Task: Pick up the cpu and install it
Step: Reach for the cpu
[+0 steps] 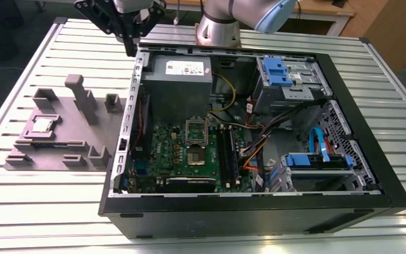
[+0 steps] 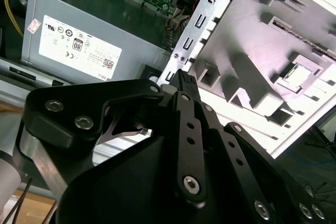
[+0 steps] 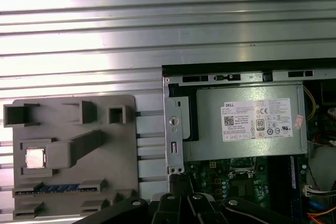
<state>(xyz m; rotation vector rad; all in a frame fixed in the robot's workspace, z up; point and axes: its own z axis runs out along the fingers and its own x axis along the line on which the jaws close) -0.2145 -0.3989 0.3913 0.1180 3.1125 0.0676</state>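
The cpu [image 1: 44,125] is a small silver square lying in a recess of the grey fixture [image 1: 62,153] on the exterior view's left, beside the open computer case [image 1: 259,206]. It also shows in the first wrist view as the cpu [image 3: 35,158] and in the second wrist view as a bright square, the cpu [image 2: 296,74]. My gripper [image 1: 131,50] hangs above the case's far left corner, well behind the fixture and apart from the cpu. Its black fingers [image 2: 185,85] meet at one tip, shut on nothing. The green motherboard [image 1: 188,153] lies inside the case.
A grey power supply [image 1: 178,79] sits in the case just below the gripper. Blue drive bays [image 1: 284,74], cables [image 1: 259,143] and a second blue bracket [image 1: 316,161] fill the case's right side. The fixture has tall grey posts [image 1: 83,98]. A ribbed metal table [image 1: 19,69] carries everything.
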